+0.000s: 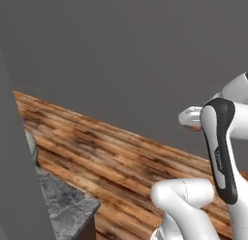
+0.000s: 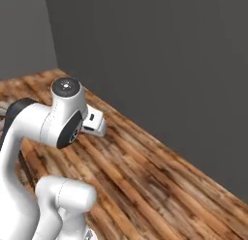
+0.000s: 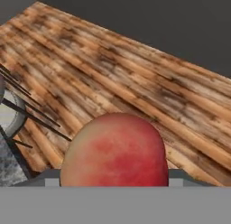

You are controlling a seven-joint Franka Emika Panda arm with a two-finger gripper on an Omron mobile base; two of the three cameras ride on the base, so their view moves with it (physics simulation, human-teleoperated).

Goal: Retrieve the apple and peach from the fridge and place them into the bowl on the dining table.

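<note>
Nearest to you in the hand view is a red and yellow-orange fruit (image 3: 115,151), sitting right between the fingers of the gripper (image 3: 113,180). By its blush it looks more like the peach than the apple, though you cannot be sure from this alone. The jaws stand partly apart with the fruit filling the gap, so I judge the gripper closed on it and carrying it.

Take that fruit as your landmark. Below it lies the wooden plank floor (image 3: 135,83), so it is held in the air, not over any surface. Off to its left in the hand view a mottled grey stone edge (image 3: 9,169) shows. The same stone corner (image 1: 65,207) sits at the lower left of the left base view, and it may be the dining table. Beyond the fruit, past the floor, stands a plain dark grey wall (image 2: 160,55).

So one fruit is out of the fridge and in transit. Setting it in the bowl is left, as is the second fruit, as far as you can see.
</note>
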